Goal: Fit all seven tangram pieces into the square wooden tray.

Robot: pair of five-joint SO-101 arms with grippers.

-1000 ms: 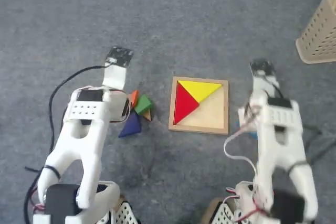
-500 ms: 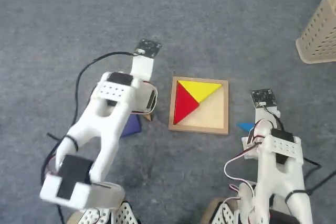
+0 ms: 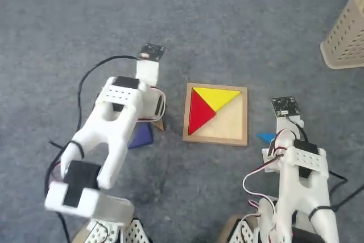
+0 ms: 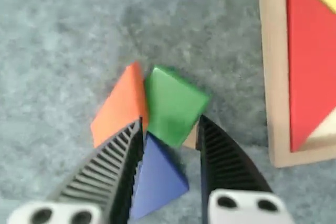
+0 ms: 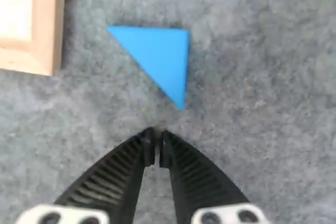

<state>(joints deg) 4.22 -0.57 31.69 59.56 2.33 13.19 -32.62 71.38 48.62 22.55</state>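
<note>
The square wooden tray (image 3: 243, 115) holds a yellow triangle (image 3: 219, 96) and a red triangle (image 3: 199, 113); its frame (image 4: 270, 77) edges the left wrist view. Left of it, the left arm covers a pile of pieces. My left gripper (image 4: 169, 123) is open, its fingers on either side of the green piece's (image 4: 173, 103) near corner. An orange piece (image 4: 121, 103) lies beside it, a dark blue triangle (image 4: 157, 177) between the fingers, a tan piece (image 4: 191, 137) underneath. A light blue triangle (image 5: 157, 59) lies on the carpet by the tray's corner (image 5: 31, 24), just ahead of my shut right gripper (image 5: 156, 140).
A perforated beige basket (image 3: 347, 32) stands at the far right. Grey carpet covers the table. The dark blue triangle (image 3: 141, 135) sticks out from under the left arm, and the light blue triangle (image 3: 265, 137) lies between the tray and the right arm (image 3: 296, 163).
The left arm swung right over the pile of pieces, then eased back a little. The right arm pulled back toward the front, uncovering the light blue triangle.
</note>
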